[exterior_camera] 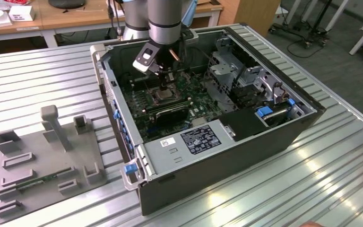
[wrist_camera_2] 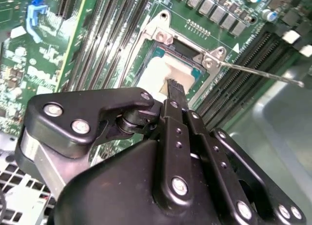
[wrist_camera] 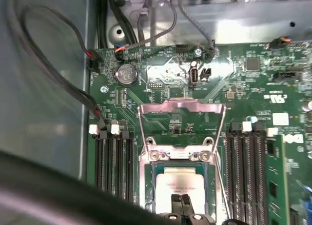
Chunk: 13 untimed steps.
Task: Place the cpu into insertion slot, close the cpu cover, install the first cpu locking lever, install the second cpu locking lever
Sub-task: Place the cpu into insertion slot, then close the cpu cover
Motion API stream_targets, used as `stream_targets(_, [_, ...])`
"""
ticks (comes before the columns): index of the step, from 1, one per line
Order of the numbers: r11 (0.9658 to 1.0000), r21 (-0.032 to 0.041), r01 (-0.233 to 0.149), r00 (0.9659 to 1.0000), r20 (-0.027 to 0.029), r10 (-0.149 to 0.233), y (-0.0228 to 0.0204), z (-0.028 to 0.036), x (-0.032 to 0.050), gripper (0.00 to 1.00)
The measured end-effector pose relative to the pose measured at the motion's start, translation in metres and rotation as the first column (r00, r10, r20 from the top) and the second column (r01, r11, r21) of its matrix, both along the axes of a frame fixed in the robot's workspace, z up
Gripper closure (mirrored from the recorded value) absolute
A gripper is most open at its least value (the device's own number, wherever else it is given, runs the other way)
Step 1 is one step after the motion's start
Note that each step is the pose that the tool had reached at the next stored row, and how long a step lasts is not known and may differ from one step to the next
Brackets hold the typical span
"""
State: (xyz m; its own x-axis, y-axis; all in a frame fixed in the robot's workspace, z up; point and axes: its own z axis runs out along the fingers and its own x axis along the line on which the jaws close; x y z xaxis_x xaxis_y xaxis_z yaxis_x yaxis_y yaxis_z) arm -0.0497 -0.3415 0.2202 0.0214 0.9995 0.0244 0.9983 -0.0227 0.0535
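Your gripper had its fingers pinched together, tips resting on the cpu. You had that chip seated flat in the insertion slot on the green motherboard. The cpu cover stood swung open, clear of the slot.

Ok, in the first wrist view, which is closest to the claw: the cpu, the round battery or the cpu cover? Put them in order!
1. cpu: in the insertion slot, right at the claw.
2. cpu cover: flipped open past the slot.
3. round battery: farthest, well beyond the cover.
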Motion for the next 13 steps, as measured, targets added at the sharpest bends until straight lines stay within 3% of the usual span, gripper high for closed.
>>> stream_targets(2, [1.0000,-0.0001,0.000,1.0000,-0.0001,0.000,0.0000,0.0047,0.0000,0.90])
stream_targets(13, [1.0000,-0.0001,0.000,1.0000,-0.0001,0.000,0.0000,0.0065,0.0000,0.90])
